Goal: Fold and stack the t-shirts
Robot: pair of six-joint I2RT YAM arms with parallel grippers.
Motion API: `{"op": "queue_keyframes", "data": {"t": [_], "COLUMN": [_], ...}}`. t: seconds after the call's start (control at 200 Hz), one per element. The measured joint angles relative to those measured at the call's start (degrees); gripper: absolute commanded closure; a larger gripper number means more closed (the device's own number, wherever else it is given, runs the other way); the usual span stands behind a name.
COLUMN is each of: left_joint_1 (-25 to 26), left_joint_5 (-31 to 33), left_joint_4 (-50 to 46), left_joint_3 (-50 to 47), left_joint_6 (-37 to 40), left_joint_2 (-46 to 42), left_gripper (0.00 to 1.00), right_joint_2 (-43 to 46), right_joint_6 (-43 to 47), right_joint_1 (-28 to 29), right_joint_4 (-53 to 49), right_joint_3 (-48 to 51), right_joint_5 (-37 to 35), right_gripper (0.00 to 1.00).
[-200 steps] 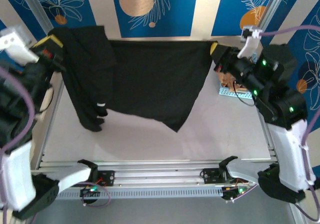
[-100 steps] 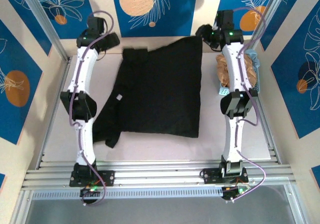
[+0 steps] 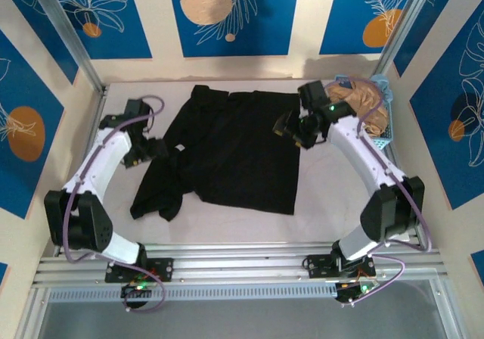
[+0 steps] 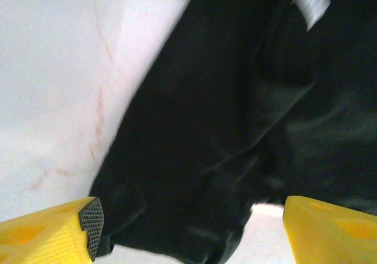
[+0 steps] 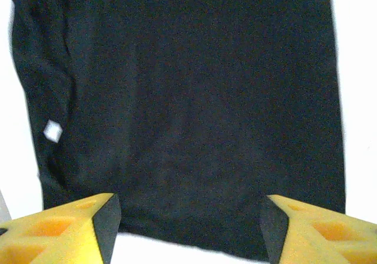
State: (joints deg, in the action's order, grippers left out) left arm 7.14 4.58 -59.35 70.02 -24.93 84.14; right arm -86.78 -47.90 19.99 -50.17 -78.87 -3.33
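The black short-sleeved cloth t-shirt (image 3: 242, 157) lies spread mid-table with no print showing, so it is probably face-down, and its nine o'clock side is rumpled. The plain tan-brown t-shirt (image 3: 349, 95) sits in the light blue perforated plastic basket (image 3: 384, 131) at two o'clock. The left gripper (image 3: 151, 150), at the black shirt's nine o'clock edge, and the right gripper (image 3: 290, 126), near its two o'clock corner, both hover with fingers spread and empty. I'd judge the laying-out nearly done, and the next move calls for smoothing that bunched sleeve and then pinching an edge for the first fold.

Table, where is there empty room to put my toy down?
The widest bare strip of table runs along the near edge, in front of the black shirt. Another patch lies between that shirt and the right arm. The far right corner is crowded: a basket holds a tan shirt.
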Motion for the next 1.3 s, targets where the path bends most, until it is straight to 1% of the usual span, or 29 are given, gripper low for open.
{"op": "queue_keyframes", "data": {"t": [0.085, 0.185, 0.3, 0.37, 0.42, 0.46, 0.555, 0.62, 0.66, 0.7, 0.75, 0.81, 0.88, 0.98, 1.175, 1.3], "left_joint_1": [2.03, 6.12, 8.96, 9.38, 9.38, 9.38, 9.31, 9.11, 8.85, 8.44, 7.85, 7.10, 6.29, 4.98, 1.01, -2.62], "left_joint_5": [-1.62, -1.40, -0.28, 0.39, 0.85, 1.33, 3.69, 5.60, 6.56, 7.34, 8.09, 9.09, 10.12, 10.84, 10.38, 8.72], "left_joint_4": [1.16, 3.76, 7.78, 9.68, 10.14, 10.45, 10.95, 11.17, 11.26, 11.32, 11.13, 10.86, 10.62, 10.40, 9.22, 8.02], "left_joint_3": [-4.79, -4.52, -1.75, -0.20, 1.27, 2.99, 6.95, 8.61, 8.94, 9.05, 9.31, 9.99, 11.15, 13.14, 19.37, 25.24], "left_joint_6": [0.81, 2.36, 3.52, 4.13, 4.42, 4.61, 5.07, 5.44, 5.38, 5.07, 5.55, 5.25, 5.90, 5.84, 5.44, 4.57], "left_joint_2": [0.59, 4.72, 11.23, 14.19, 16.11, 17.97, 22.71, 25.22, 26.08, 26.51, 26.62, 26.62, 26.62, 26.62, 26.56, 26.62], "left_gripper": [0.19, 0.19, 0.18, 0.18, 0.21, 0.27, 0.47, 0.55, 0.61, 0.71, 0.86, 1.00, 1.00, 1.00, 1.00, 1.00], "right_joint_2": [1.33, -0.57, -4.28, -6.78, -8.66, -10.43, -15.56, -19.28, -21.51, -23.63, -25.22, -26.10, -26.77, -27.76, -32.28, -37.53], "right_joint_6": [-2.03, -3.45, -3.54, -3.54, -3.56, -3.56, -3.63, -3.54, -3.52, -3.28, -3.23, -2.95, -2.67, -1.79, -0.37, 0.33], "right_joint_1": [1.53, 1.70, 1.84, 2.38, 2.84, 3.10, 3.26, 2.64, 2.03, 1.22, 0.20, -1.07, -2.69, -5.92, -12.46, -15.30], "right_joint_4": [1.07, 0.79, 1.03, 1.64, 1.90, 2.05, 2.01, 1.31, 0.74, -0.17, -2.29, -3.74, -4.70, -6.62, -9.35, -12.07], "right_joint_3": [8.76, 15.17, 16.31, 15.82, 15.08, 14.21, 11.34, 8.98, 7.48, 5.92, 4.13, 2.45, 1.27, -0.39, -7.76, -16.46], "right_joint_5": [1.49, 2.10, 2.64, 2.73, 2.73, 2.71, 2.49, 2.10, 1.86, 1.66, 1.79, 0.66, -0.70, -2.43, -5.16, -6.80], "right_gripper": [0.35, 0.35, 0.36, 0.37, 0.39, 0.42, 0.48, 0.53, 0.57, 0.61, 0.65, 0.70, 0.76, 0.82, 0.85, 0.88]}}
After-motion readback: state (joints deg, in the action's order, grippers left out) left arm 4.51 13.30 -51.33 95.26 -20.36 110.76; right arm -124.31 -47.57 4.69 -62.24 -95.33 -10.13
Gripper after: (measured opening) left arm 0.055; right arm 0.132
